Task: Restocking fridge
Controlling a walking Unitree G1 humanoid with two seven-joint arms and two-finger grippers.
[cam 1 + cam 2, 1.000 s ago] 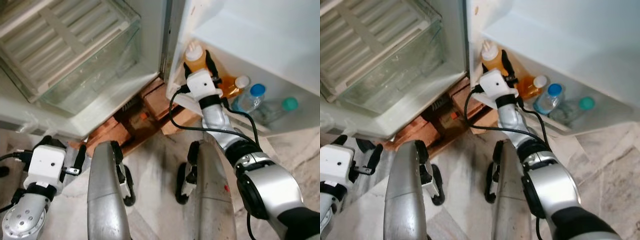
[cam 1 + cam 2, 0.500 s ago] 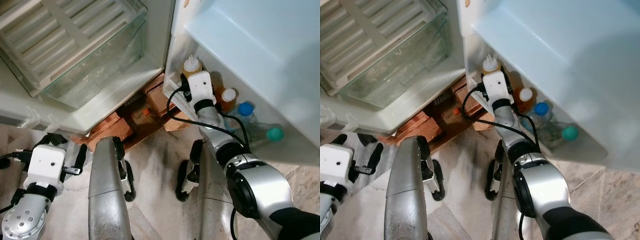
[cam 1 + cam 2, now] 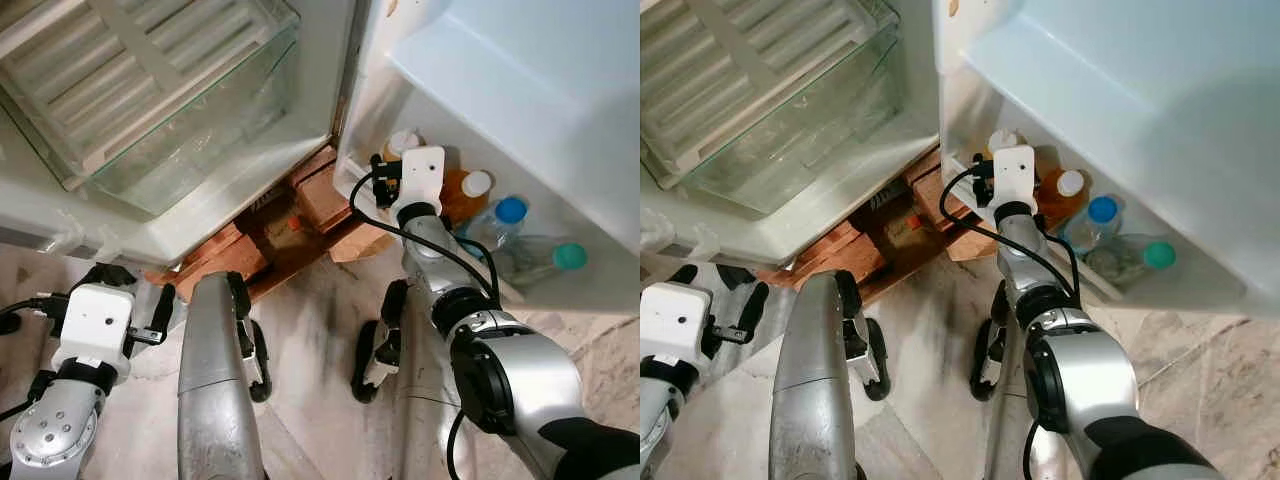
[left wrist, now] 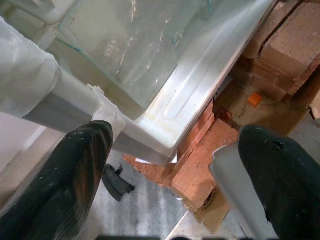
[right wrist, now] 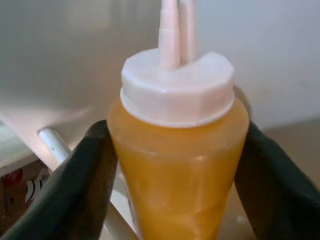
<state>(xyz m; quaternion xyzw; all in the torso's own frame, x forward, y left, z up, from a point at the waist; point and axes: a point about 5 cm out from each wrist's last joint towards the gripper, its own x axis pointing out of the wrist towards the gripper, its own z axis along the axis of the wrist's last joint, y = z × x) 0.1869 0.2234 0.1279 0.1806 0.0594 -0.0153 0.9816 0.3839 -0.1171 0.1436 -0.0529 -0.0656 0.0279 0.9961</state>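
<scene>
An orange squeeze bottle (image 5: 177, 150) with a white nozzle cap (image 3: 403, 143) stands upright at the left end of the fridge door's bottom shelf (image 3: 352, 190). My right gripper (image 5: 177, 170) is shut on it, one black finger (image 5: 82, 185) pressing each side of its body. In the head views the white wrist box hides most of the bottle. My left gripper (image 3: 132, 292) hangs low at the left, open with nothing between its fingers (image 4: 65, 180), facing the fridge's bottom edge.
The same door shelf holds another orange bottle (image 3: 470, 190), a blue-capped clear bottle (image 3: 505, 215) and a teal-capped bottle (image 3: 560, 258) lying down. A glass crisper drawer (image 3: 190, 130) sits at the upper left. Wooden blocks (image 3: 300, 205) lie under the fridge. My silver legs (image 3: 215, 380) stand below.
The view has barely shifted. My right gripper and the orange bottle now sit lower in the door shelf, only the cap showing above the wrist. The left arm has stayed put.
</scene>
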